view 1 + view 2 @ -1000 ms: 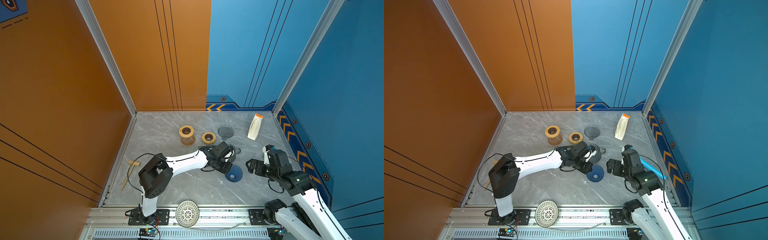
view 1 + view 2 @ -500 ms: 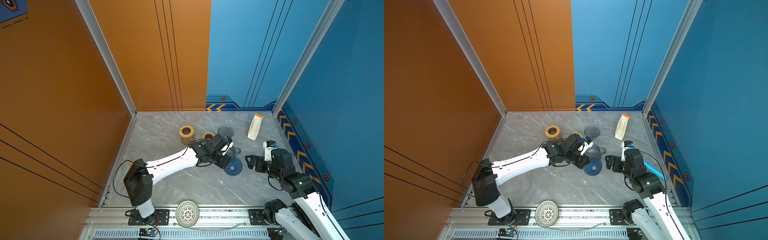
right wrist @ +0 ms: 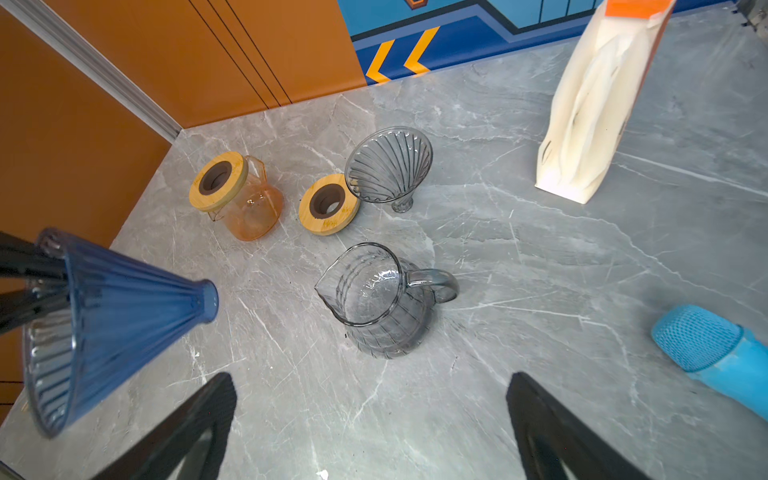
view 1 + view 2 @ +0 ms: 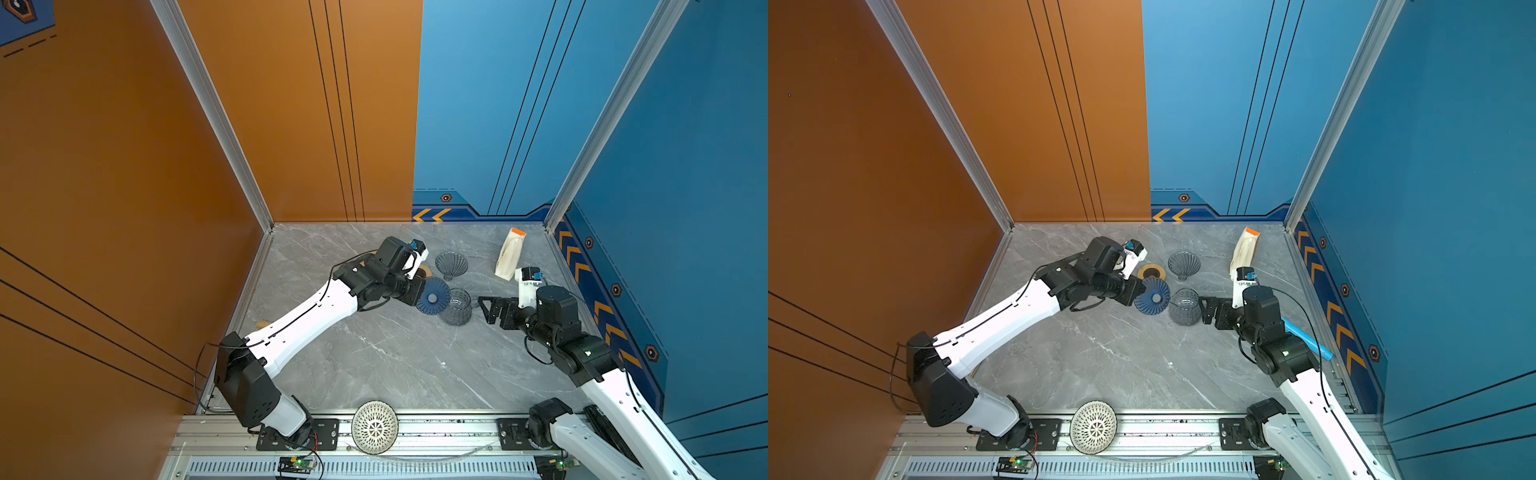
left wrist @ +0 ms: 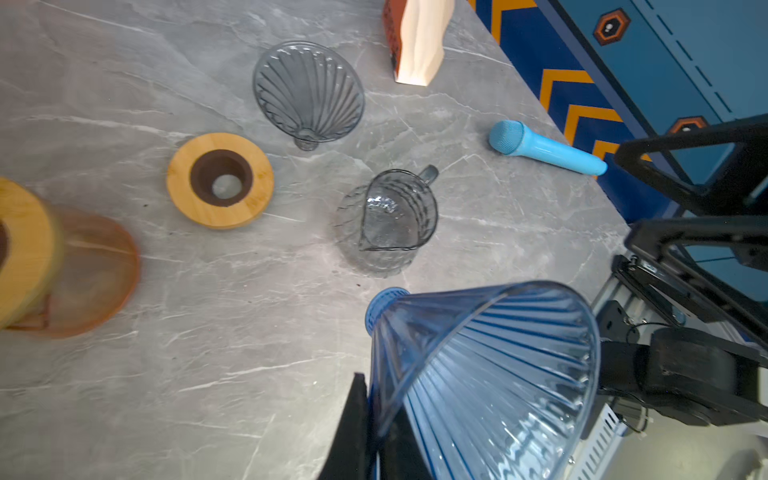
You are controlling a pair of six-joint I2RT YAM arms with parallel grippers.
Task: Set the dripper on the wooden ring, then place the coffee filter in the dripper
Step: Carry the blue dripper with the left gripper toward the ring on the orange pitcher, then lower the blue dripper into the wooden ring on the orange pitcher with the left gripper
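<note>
My left gripper (image 5: 376, 399) is shut on the rim of a blue ribbed dripper (image 5: 490, 374), one finger inside the cone and one outside. The dripper (image 4: 433, 296) hangs on its side above the table, narrow end toward a grey glass pitcher (image 4: 458, 306). My right gripper (image 3: 371, 377) stands open and empty just right of the pitcher (image 3: 378, 299). A white pack with an orange top (image 4: 510, 253), showing folded white paper that looks like coffee filters, stands at the back right. A grey dripper (image 4: 451, 264) sits behind the pitcher.
A wooden ring (image 5: 220, 180) lies left of the grey dripper, and an orange pitcher with a wooden lid (image 3: 241, 199) stands further left. A light blue microphone (image 3: 715, 353) lies by the right wall. A white lattice bowl (image 4: 375, 427) rests on the front rail.
My left arm has carried the blue dripper back and to the left, beside the grey pitcher. My right gripper has moved a little toward the back, still open.
</note>
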